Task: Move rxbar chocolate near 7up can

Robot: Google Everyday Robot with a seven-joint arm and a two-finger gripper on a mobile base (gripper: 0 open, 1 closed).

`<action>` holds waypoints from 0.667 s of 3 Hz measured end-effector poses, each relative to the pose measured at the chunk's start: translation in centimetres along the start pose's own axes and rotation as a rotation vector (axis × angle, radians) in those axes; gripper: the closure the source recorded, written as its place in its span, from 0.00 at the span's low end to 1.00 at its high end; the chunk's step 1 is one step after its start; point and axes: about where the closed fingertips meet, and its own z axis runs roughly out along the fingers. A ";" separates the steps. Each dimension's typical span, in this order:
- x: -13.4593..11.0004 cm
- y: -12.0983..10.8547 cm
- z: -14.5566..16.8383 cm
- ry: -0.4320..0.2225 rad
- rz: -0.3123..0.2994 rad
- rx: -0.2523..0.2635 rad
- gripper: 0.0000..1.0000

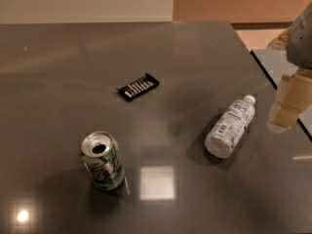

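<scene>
My jaws hang at the counter (48, 57) right edge, fully open; rxbar chocolate (138, 87) lies apart from 7up can (103, 162)

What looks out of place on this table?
The plastic bottle lies on its side at the right, while the 7up can stands upright, already opened. The rxbar chocolate lies flat. The claw hangs at the right edge, beside the bottle, touching nothing.
</scene>
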 end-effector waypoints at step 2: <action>-2.1 -1.6 1.3 -0.014 -0.046 -0.006 0.00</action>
